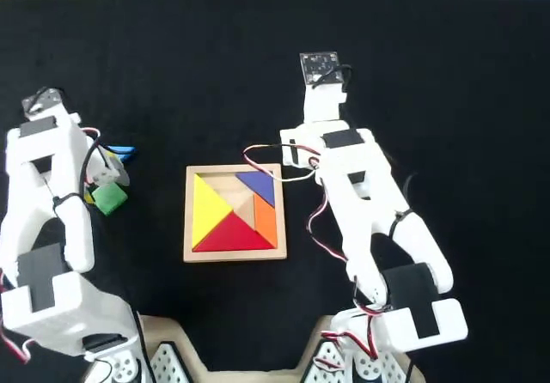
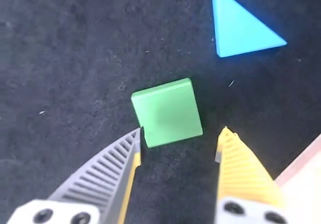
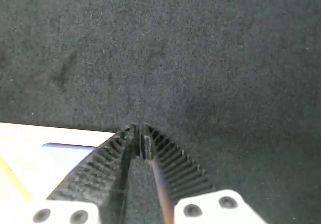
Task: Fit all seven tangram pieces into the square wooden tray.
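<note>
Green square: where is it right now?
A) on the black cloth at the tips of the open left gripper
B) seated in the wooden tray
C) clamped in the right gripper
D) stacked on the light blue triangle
A: the green square lies flat on the black cloth at the tips of the open left gripper, outside the wooden tray.

found the square wooden tray (image 1: pixel 234 255) at mid-table on the black cloth (image 1: pixel 447 100); spotted the green square piece (image 2: pixel 168 112) well left of it, the blue triangular piece (image 2: pixel 241 28) just behind that.
</note>
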You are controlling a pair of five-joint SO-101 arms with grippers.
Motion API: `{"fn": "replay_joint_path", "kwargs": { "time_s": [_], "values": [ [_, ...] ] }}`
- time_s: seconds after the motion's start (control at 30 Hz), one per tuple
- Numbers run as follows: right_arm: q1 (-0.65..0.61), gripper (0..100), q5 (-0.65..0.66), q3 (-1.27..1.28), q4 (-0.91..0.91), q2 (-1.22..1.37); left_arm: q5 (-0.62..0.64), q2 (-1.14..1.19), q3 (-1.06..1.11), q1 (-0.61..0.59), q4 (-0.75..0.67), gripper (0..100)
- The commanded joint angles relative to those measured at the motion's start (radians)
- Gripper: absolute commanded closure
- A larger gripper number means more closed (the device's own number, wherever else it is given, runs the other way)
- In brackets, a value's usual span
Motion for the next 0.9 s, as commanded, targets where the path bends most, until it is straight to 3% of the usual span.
{"fn": "replay_joint_path", "kwargs": {
  "time_s": [0.0,0.13,0.27,0.33,0.57,0.87],
  "values": [
    [-0.011,98.6,0.012,-0.015,-0.018,-0.053,-0.015,0.032,0.015,0.019,-0.104,75],
    [-0.011,98.6,0.012,-0.015,-0.018,-0.053,-0.012,0.075,0.010,0.015,-0.069,76],
    [-0.011,98.6,0.012,-0.015,-0.018,-0.053,0.107,0.017,0.004,-0.079,0.002,75],
    [-0.011,98.6,0.012,-0.015,-0.018,-0.053,0.110,-0.038,0.036,-0.097,-0.002,75],
    [-0.037,98.6,0.034,-0.013,-0.014,-0.053,0.180,-0.167,0.209,-0.070,-0.164,75],
    [-0.044,98.6,0.048,-0.002,-0.018,-0.053,0.186,-0.034,0.202,-0.067,-0.270,75]
  ]
}}
